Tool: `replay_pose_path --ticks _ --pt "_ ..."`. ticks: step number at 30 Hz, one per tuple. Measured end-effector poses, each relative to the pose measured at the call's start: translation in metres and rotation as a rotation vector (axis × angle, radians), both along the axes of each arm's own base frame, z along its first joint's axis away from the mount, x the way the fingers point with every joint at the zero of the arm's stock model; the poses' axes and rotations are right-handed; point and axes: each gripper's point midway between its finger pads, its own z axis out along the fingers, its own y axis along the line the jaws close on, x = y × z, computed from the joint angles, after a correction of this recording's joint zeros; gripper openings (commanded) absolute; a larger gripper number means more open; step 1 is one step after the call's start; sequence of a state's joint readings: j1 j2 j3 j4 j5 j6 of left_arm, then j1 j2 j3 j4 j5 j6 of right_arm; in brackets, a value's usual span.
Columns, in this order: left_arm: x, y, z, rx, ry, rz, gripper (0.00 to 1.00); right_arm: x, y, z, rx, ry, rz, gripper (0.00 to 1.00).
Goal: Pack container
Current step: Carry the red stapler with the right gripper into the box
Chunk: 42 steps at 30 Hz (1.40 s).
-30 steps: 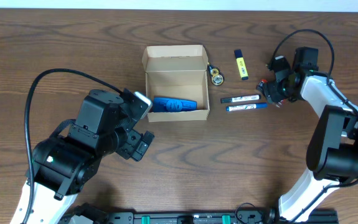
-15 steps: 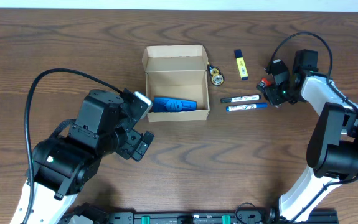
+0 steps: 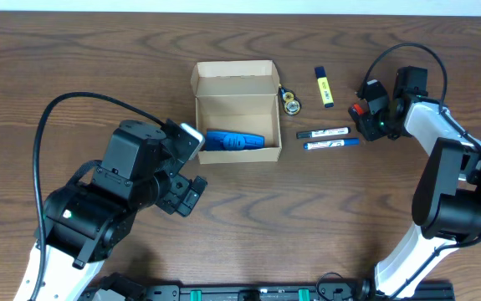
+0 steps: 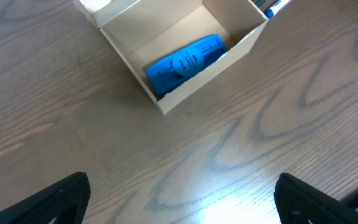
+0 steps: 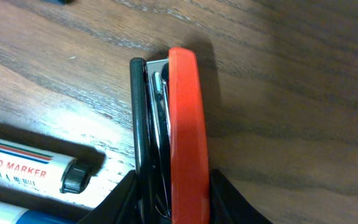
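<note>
- Overhead: the box (image 3: pixel 236 104) sits at the table's (image 3: pixel 73 58) centre, far half, its lid folded back on the far side. A blue item (image 3: pixel 233 141) lies inside against the near wall. To its right, apart from it, lie a small round item (image 3: pixel 290 104), a highlighter (image 3: pixel 324 87) and two markers (image 3: pixel 322 133). The right gripper (image 3: pixel 364 115) is at a red stapler (image 3: pixel 356 110) just right of the markers.
- Left wrist: the left gripper (image 4: pixel 188 202) is released, its fingers (image 4: pixel 60 196) spread wide over bare wood. The box lies ahead, untouched, with the blue item aslant inside.
- Right wrist: the fingers (image 5: pixel 228 202) clench the stapler's two long sides. The stapler rests on the table, and a marker's black cap lies just beside it.
</note>
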State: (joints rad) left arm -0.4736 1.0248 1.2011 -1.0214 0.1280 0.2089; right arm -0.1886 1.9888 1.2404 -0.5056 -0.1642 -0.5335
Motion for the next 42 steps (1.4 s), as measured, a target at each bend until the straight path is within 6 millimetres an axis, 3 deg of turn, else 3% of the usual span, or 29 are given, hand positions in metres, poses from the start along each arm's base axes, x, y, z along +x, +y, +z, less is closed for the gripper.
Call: replay_pose_path --ticks 4,10,13,17,21,25,28,32,36,42 --pt "0.000 0.000 0.000 0.000 0.000 0.000 0.95 0.000 0.000 0.000 0.014 0.004 -0.036 0.03" --pt "0.000 0.000 0.000 0.000 0.000 0.000 0.95 -0.003 0.011 0.008 0.101 0.036 -0.087 0.01" --pt "0.000 0.000 0.000 0.000 0.000 0.000 0.95 0.004 0.019 0.029 0.153 0.018 -0.089 0.01" --pt "0.000 0.000 0.000 0.000 0.000 0.000 0.95 0.023 0.035 0.089 0.205 -0.107 -0.048 0.01" --pt "0.000 0.000 0.000 0.000 0.000 0.000 0.95 0.031 0.090 0.156 0.245 -0.261 0.090 0.01" --pt "0.000 0.000 0.000 0.000 0.000 0.000 0.95 0.026 0.168 0.191 0.290 -0.354 0.280 0.01" --pt "0.000 0.000 0.000 0.000 0.000 0.000 0.95 0.015 0.223 0.197 0.311 -0.376 0.408 0.01" --pt "0.000 0.000 0.000 0.000 0.000 0.000 0.95 -0.001 0.274 0.198 0.301 -0.406 0.560 0.01" --pt "0.000 0.000 0.000 0.000 0.000 0.000 0.95 -0.014 0.306 0.186 0.236 -0.407 0.668 0.01" --pt "0.000 0.000 0.000 0.000 0.000 0.000 0.95 -0.029 0.337 0.139 0.099 -0.367 0.871 0.01"
